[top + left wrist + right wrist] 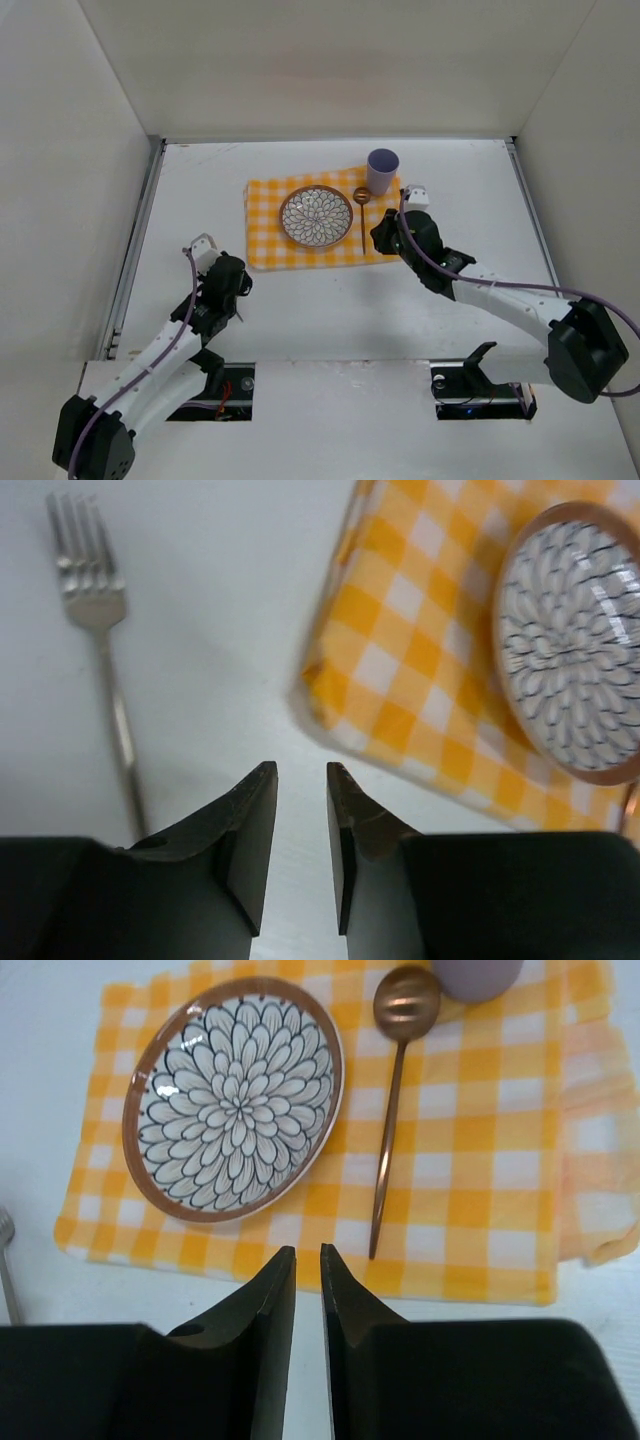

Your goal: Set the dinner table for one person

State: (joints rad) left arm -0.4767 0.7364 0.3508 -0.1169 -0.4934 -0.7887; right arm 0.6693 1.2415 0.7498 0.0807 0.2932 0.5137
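Observation:
On the white dinner table (450, 170) lies a yellow-and-white checked cloth (270, 205). On the cloth are a flower-patterned plate (316, 216), a copper spoon (362, 220) to its right and a purple cup (382, 170) behind the spoon. A silver fork (95, 630) lies on the bare table left of the cloth; only a bit of its handle shows in the top view. My left gripper (232, 280) (301, 768) is slightly open and empty, above the table by the cloth's near left corner (330, 705). My right gripper (384, 235) (308, 1250) is shut and empty, above the cloth's near edge.
Pale walls close in the table on the left, back and right. In the right wrist view the plate (233, 1095), spoon (392, 1110) and cup (478, 975) lie ahead of the fingers, and the fork's tip (5, 1250) shows at the left edge.

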